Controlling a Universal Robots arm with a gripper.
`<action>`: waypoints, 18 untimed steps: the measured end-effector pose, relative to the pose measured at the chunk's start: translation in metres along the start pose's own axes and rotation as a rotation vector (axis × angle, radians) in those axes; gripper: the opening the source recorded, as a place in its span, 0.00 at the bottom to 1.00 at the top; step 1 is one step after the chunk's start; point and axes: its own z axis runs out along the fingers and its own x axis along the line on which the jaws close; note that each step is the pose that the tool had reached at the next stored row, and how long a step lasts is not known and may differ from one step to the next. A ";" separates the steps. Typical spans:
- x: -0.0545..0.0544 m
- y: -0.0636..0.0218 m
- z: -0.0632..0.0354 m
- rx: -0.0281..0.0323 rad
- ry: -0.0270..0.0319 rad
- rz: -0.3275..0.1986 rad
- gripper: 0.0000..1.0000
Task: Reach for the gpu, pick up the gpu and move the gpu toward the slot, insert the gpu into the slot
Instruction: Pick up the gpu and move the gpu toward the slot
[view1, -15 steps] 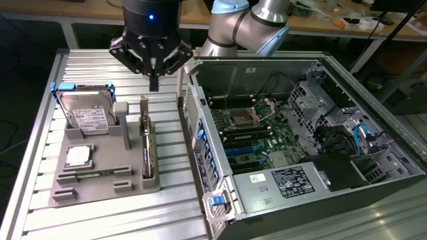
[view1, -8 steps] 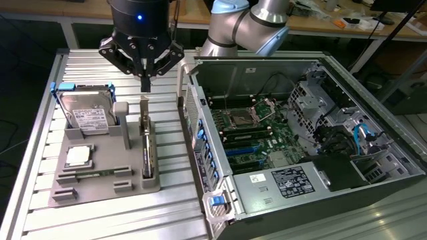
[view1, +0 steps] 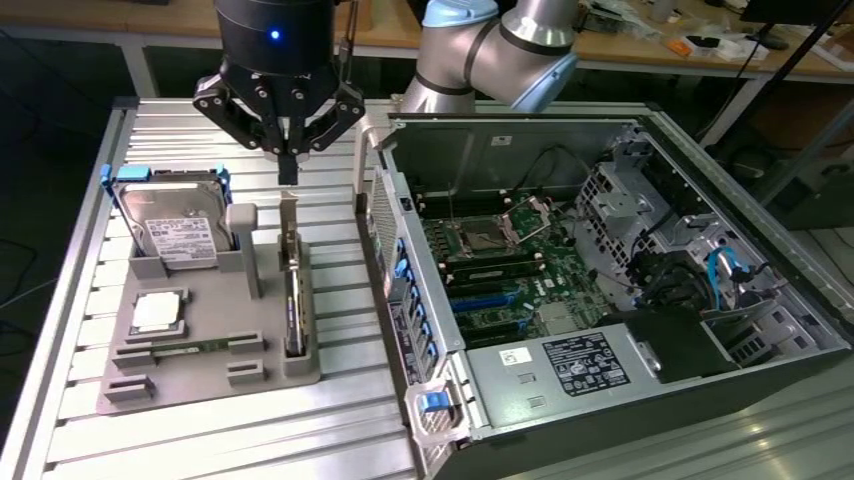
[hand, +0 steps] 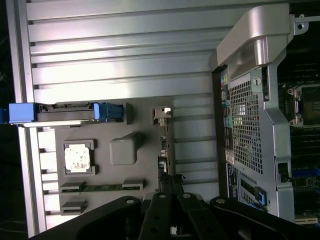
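Exterior view: gripper (view1: 287, 170) hovers above the gpu (view1: 294, 300), claw fully closed, empty. Gpu stands edge-up in grey holder (view1: 200, 372) beside the case (view1: 534, 140). Reach judged best done square over its thin edge.

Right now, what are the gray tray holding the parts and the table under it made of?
The gray tray looks like matte plastic, perhaps printed: dull, even gray, no shine. The table looks like bare metal, probably aluminium: silver ribbed slats with bright glare.

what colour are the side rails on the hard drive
Blue; the rails on the hard drive show best in the wrist view.
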 end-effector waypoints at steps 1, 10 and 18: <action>0.000 0.0000 0.0000 0.0000 0.0000 0.000 0.11; 0.000 0.0000 0.0000 0.0000 0.0000 0.000 0.24; 0.000 0.0000 0.0000 0.0000 0.0000 0.000 0.60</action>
